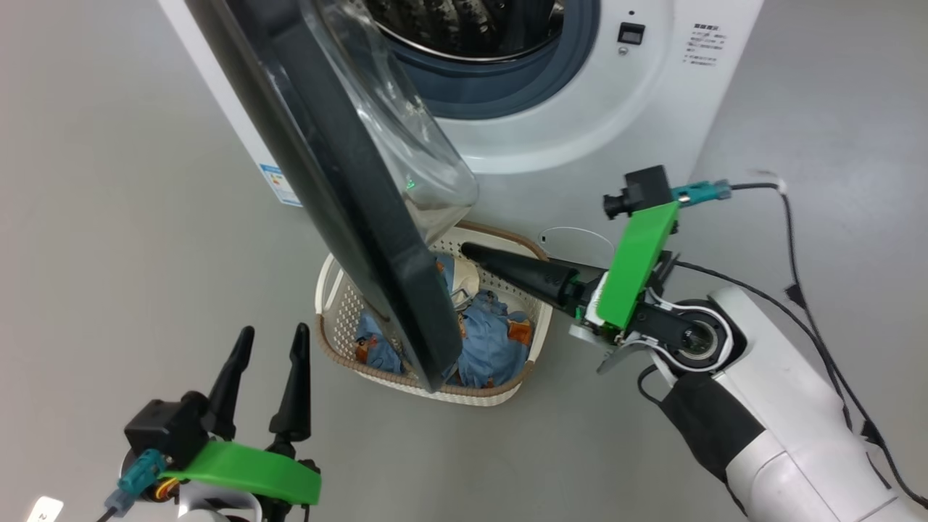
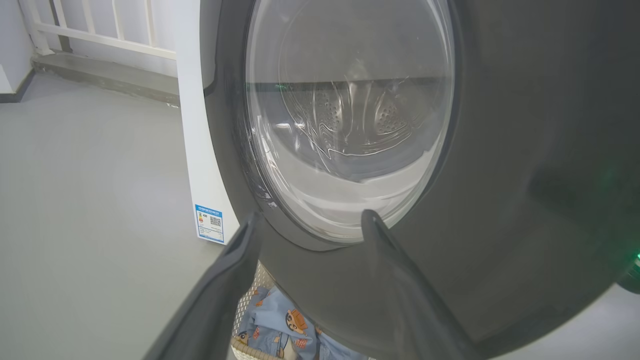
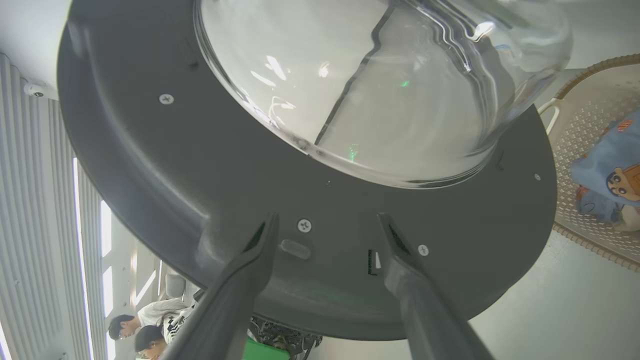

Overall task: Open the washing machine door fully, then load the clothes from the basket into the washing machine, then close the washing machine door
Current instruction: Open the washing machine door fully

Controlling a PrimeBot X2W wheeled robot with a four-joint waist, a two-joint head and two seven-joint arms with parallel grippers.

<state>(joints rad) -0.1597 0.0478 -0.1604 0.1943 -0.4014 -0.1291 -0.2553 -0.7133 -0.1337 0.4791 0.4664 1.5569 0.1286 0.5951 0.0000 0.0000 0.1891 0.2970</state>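
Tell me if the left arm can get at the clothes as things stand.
Probably not: the open door hangs over the basket, between the left end effector and most of the clothes.

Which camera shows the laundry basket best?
The head view. It shows the basket on the floor, most of its rim and the blue clothes inside, though the open door crosses it. The left wrist view catches a sliver under the door; the right wrist view, one perforated end.
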